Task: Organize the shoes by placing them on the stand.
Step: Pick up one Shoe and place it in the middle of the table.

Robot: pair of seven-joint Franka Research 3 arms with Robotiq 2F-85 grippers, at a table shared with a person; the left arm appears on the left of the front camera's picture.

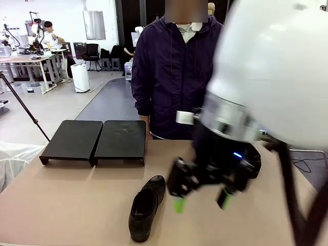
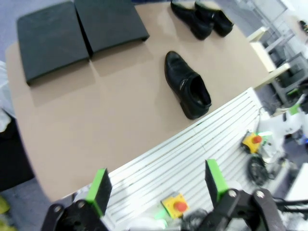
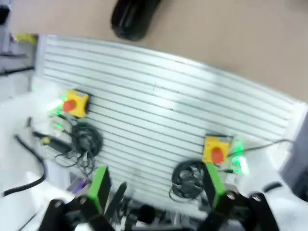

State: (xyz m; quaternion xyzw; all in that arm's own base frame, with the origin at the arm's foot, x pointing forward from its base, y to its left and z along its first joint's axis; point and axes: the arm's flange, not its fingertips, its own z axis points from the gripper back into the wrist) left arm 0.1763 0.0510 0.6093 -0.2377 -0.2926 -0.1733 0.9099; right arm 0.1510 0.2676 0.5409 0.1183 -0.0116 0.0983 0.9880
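Inspection found the right end effector (image 1: 201, 201) hanging well above the table (image 1: 77, 205) with its green pads set wide apart and nothing between them. The jaws pointed downward from a bent wrist, and the bulky white forearm rose above and to its right. One near shoe (image 1: 146, 207) lay below this end effector on its left, upright on its sole with the toe turned toward the person (image 1: 171, 77) standing at the far edge. It was judged to be the nearest shoe to collect, the open jaws well above it and not around it. The stand (image 1: 120, 137) sat well apart, beyond and to the left of the same end effector, its two flat platforms side by side and bare. No shoe seen had been placed on it, so the task was judged to be at an early stage. The left end effector (image 2: 156, 185) was likewise wide and empty, held high over the slatted panel (image 2: 202, 144) on the robot's side of the table. From there the near shoe lay ahead of its fingers, the stand farther ahead to one side and a pair of shoes (image 2: 192, 21) farther ahead to the other. That pair rested close together near the table's far edge, loose on the tan surface. The raised, drawn-back pose of the left arm was judged to leave the working area to the right arm.
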